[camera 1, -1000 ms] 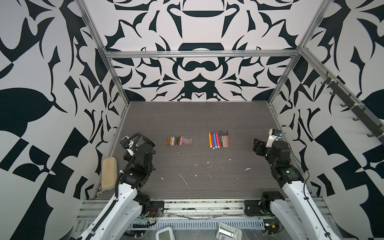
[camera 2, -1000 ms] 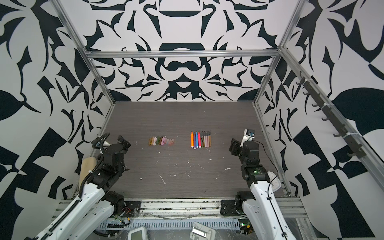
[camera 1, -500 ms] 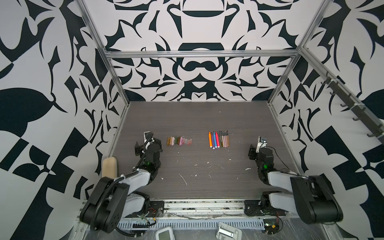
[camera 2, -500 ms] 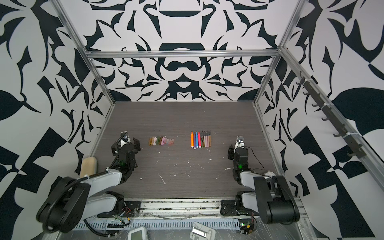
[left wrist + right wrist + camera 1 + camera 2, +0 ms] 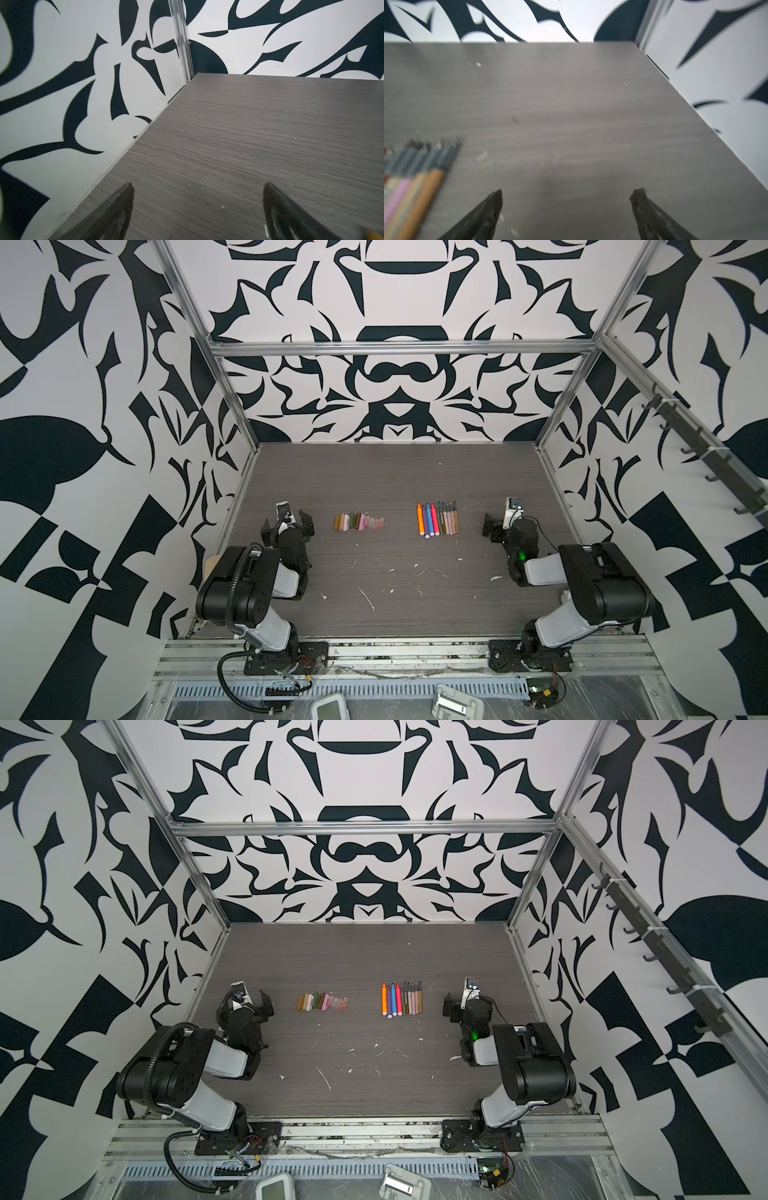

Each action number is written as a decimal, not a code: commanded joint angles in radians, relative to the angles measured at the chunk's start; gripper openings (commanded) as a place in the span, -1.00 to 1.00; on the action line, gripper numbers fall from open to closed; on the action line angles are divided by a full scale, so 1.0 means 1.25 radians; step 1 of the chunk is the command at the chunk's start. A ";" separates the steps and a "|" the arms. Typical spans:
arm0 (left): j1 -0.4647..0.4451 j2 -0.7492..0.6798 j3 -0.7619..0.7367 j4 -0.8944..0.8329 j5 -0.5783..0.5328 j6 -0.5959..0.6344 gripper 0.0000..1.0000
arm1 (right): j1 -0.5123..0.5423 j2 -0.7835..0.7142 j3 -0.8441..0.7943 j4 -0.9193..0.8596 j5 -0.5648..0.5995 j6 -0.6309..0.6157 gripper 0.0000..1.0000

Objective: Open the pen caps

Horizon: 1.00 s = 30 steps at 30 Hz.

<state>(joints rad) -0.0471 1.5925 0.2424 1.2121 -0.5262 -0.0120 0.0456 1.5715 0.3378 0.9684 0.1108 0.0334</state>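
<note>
Fingers (image 5: 122, 205) on the left gripper (image 5: 198, 187) and the right gripper (image 5: 568, 193) are spread wide, grasping nothing. On the surface (image 5: 395, 572) between them, the pen caps (image 5: 358, 522) lie in a row, well apart from the row of uncapped pens (image 5: 437, 519).

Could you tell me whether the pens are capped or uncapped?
Uncapped: the pens show bare tips; the pen caps lie in a separate row.

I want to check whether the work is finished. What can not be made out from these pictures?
- the pen caps: too small in both top views to count.
- the pens: blurred and cut by the frame edge in the right wrist view; tips unreadable.
- left gripper, right gripper: only fingertips show in wrist views; the frame edge cuts the rest.
</note>
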 commanded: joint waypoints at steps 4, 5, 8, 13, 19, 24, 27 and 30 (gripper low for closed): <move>0.070 0.000 0.084 -0.143 0.166 -0.082 0.98 | 0.004 -0.011 0.017 -0.051 -0.027 -0.013 0.99; 0.069 -0.021 0.090 -0.185 0.175 -0.094 0.98 | 0.004 -0.011 0.016 -0.047 -0.027 -0.012 0.99; 0.069 -0.026 0.095 -0.215 0.173 -0.100 0.98 | 0.003 -0.014 0.013 -0.044 -0.035 -0.012 1.00; 0.068 -0.031 0.093 -0.216 0.192 -0.094 0.99 | 0.007 -0.017 0.010 -0.039 -0.040 -0.018 1.00; 0.068 -0.024 0.090 -0.195 0.188 -0.090 0.98 | 0.013 -0.015 0.008 -0.038 -0.030 -0.022 1.00; 0.068 -0.023 0.088 -0.189 0.188 -0.090 0.98 | 0.013 -0.013 0.012 -0.044 -0.033 -0.029 1.00; 0.068 -0.023 0.089 -0.189 0.189 -0.090 0.98 | 0.013 -0.007 0.021 -0.053 -0.034 -0.028 1.00; 0.068 -0.023 0.089 -0.190 0.188 -0.090 0.98 | 0.016 -0.013 0.006 -0.031 -0.027 -0.030 0.99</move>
<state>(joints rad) 0.0391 1.5707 0.3569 0.9596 -0.2974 -0.1154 0.0566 1.5719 0.3511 0.8913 0.0708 0.0082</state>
